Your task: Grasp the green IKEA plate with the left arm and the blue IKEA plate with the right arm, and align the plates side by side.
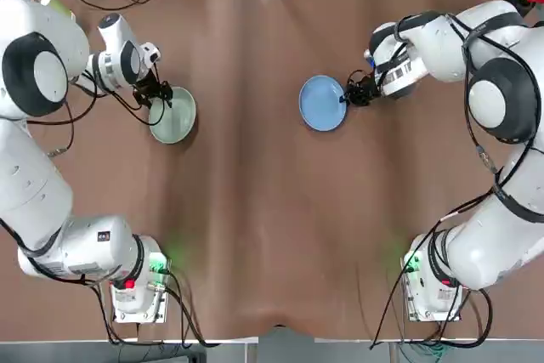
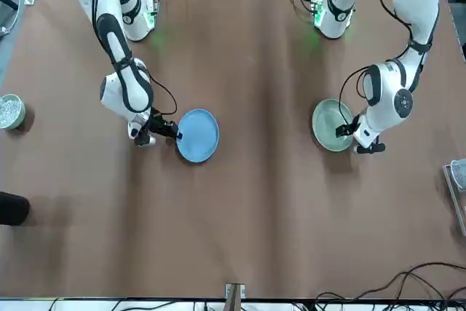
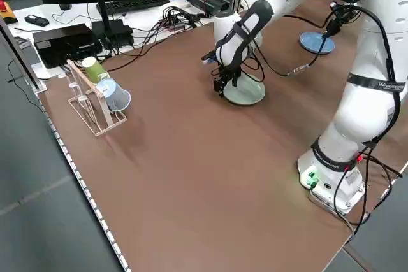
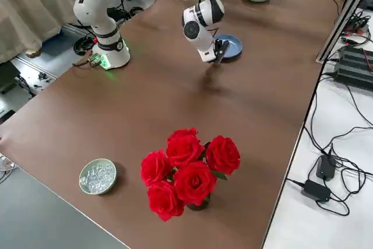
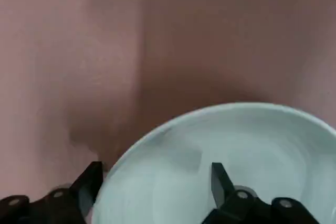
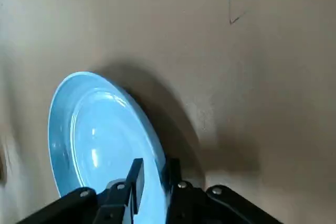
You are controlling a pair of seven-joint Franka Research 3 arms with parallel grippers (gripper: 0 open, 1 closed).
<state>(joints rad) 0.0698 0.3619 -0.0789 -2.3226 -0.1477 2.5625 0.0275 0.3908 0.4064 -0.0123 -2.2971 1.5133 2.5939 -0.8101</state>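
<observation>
Right wrist view: hand (image 6: pixel 155 174) clamps round glossy blue plastic plate (image 6: pixel 102 135).

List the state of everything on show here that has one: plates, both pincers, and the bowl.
Green plate: upright, one edge between the left pincer's fingers, not clamped
Blue plate: rim gripped, tilted
Left pincer: open, astride the green plate's rim
Right pincer: shut on the blue plate's rim
Bowl: upright, filled with clear pieces
</observation>
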